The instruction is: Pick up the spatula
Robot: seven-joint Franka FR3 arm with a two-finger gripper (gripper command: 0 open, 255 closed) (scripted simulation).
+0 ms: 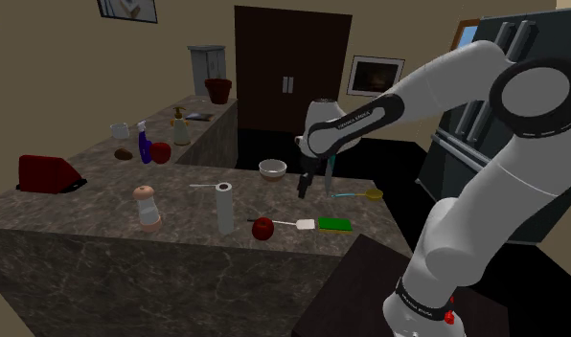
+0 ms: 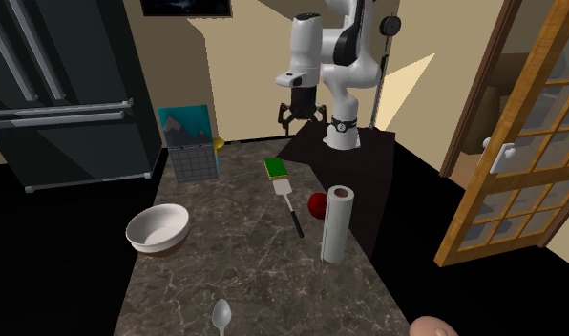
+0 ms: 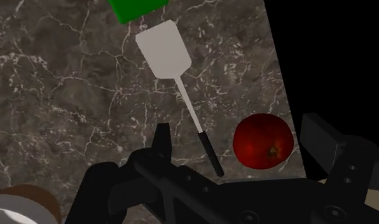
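The spatula [image 1: 293, 224] [image 2: 288, 200] [image 3: 175, 76] lies flat on the dark marble counter [image 1: 102, 206] [image 2: 235, 267], with a white blade, a thin shaft and a black handle. Its blade points at a green sponge [image 1: 335, 225] [image 2: 276, 168] [image 3: 136, 9]. A red apple [image 1: 263, 228] [image 2: 317, 205] [image 3: 262, 141] sits just beside the handle end. My gripper [image 1: 304, 188] [image 2: 300, 115] [image 3: 240, 135] hangs open well above the counter. In the wrist view the handle end and the apple both show below the gap between the fingers. Nothing is held.
A paper towel roll [image 1: 224, 207] [image 2: 336, 224] stands upright close to the apple. A bowl [image 1: 272, 169] [image 2: 158, 229] sits further along the counter, and a spoon [image 2: 221, 313] beyond it. A yellow-headed brush [image 1: 362, 193] and a picture frame [image 2: 188, 143] are near the fridge side. The counter edge runs beside the apple.
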